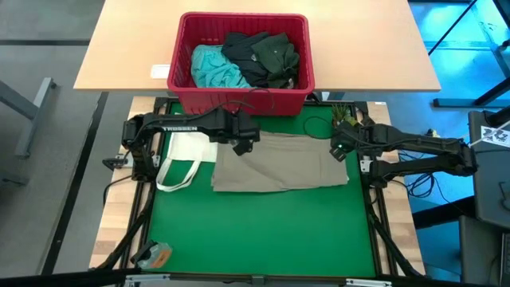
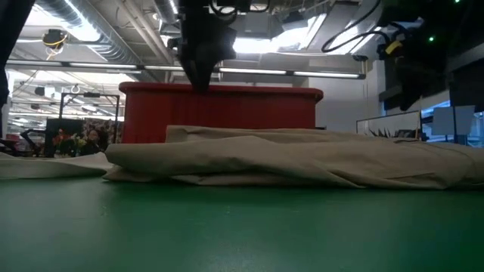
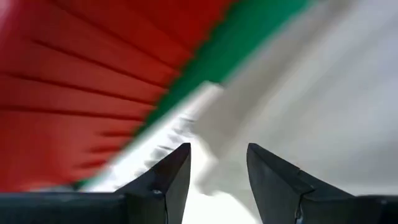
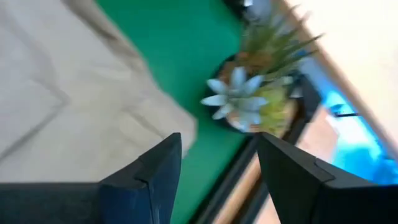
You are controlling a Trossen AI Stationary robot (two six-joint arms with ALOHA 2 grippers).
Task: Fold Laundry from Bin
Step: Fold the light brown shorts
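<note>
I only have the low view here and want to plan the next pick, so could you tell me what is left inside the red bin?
Observer: From above, the bin holds a turquoise garment and dark garments.
Operator: Thank you. Is either gripper holding the khaki garment?
Observer: No. The left gripper is open and empty above it.
Operator: And the right one?
Observer: The right gripper is open too, past the khaki garment corner, near a small plant.
</note>
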